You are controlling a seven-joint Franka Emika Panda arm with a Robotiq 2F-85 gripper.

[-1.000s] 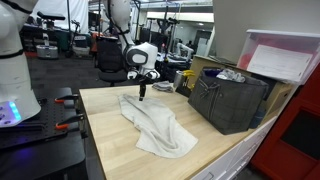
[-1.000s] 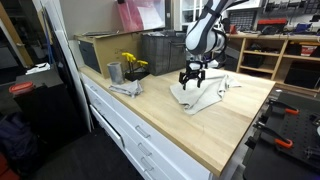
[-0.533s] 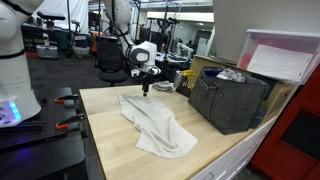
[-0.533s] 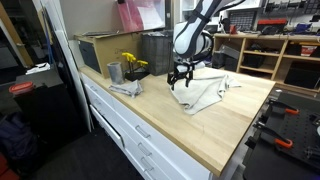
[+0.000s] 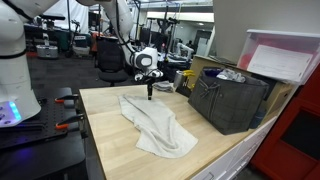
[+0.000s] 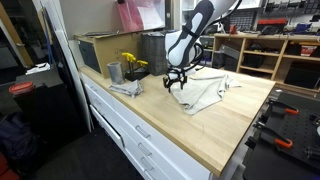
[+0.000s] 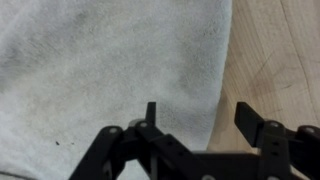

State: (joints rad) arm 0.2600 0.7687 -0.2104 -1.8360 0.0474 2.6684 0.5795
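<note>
Cloth [image 5: 155,125]: a white, rumpled cloth is lying spread on the wooden worktop in both exterior views [image 6: 205,95]. In the wrist view [image 7: 100,70] it is filling most of the picture.
Gripper [image 5: 150,97]: it is hanging straight down over one end of the cloth, empty. In the wrist view [image 7: 200,112] its jaws are standing apart, one finger [image 7: 150,112] over the fabric and the other over bare wood. Whether the tips are touching the cloth cannot be told.
Worktop [image 5: 110,140]: pale wood is showing all around the cloth.
Metal cup [image 6: 115,72]: it is standing near the gripper [image 6: 175,84], on the side away from the cloth, with yellow flowers [image 6: 131,62] just behind it.
Dark crate [image 5: 230,100]: it is sitting on the worktop beyond the cloth, apart from it.
Clear box [image 5: 285,55]: it is resting higher up, behind the crate.
</note>
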